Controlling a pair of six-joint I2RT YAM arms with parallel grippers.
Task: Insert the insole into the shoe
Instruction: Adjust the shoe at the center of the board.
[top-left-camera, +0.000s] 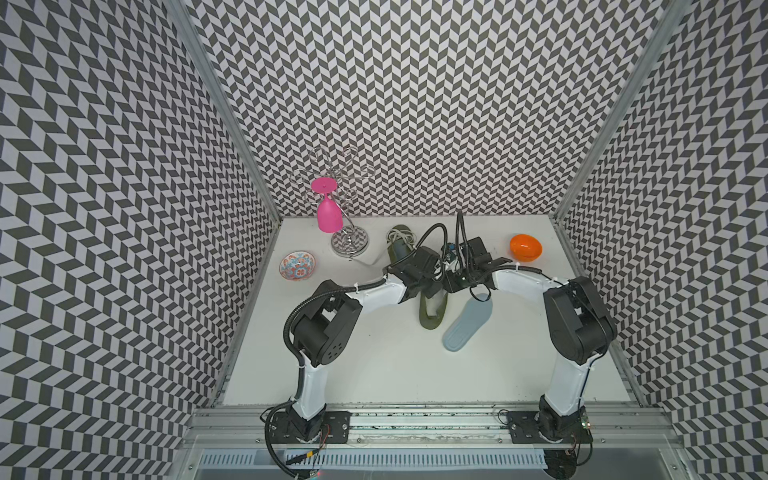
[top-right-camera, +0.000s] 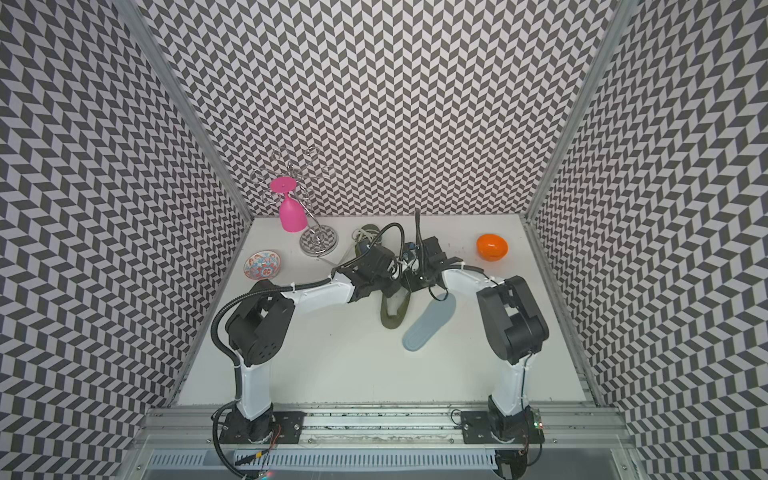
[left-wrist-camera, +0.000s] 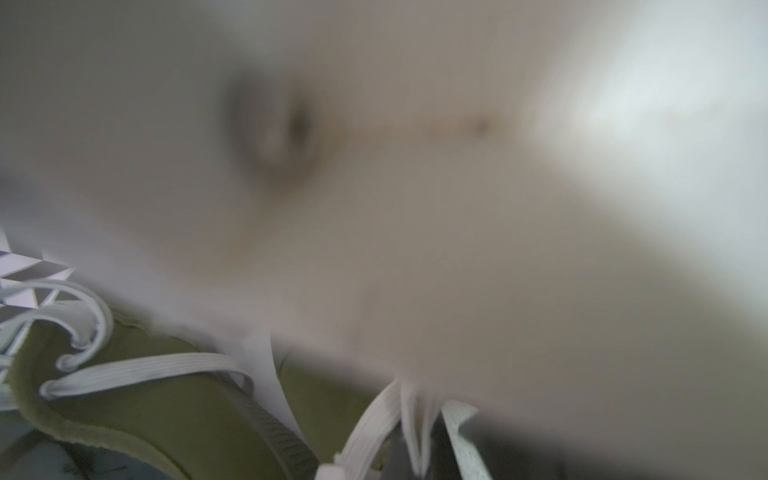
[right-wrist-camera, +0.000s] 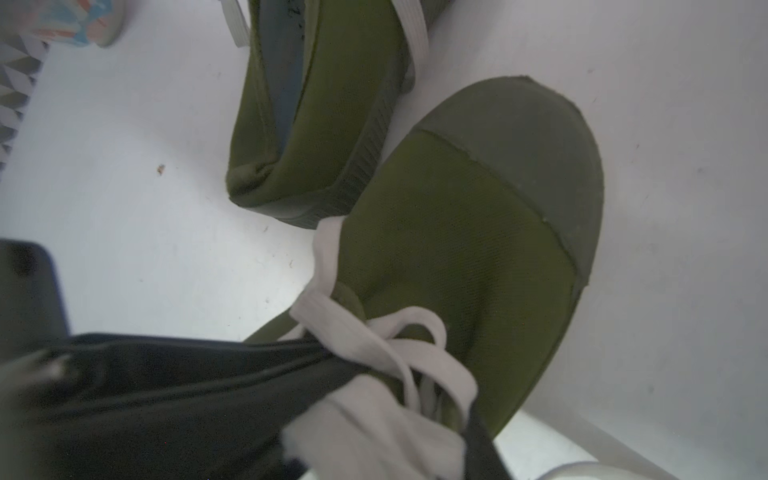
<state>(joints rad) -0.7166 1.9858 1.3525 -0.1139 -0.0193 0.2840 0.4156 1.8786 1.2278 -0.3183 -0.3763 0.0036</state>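
My left pincer is shut at the shoe; right pincer, can't tell. Worry: laces snag me and the shoe drags away from the insole.

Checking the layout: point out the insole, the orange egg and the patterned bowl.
insole (top-left-camera: 467, 323): in a top view, its middle.
orange egg (top-left-camera: 525, 248): in a top view, its centre.
patterned bowl (top-left-camera: 297, 266): in a top view, painted inside.
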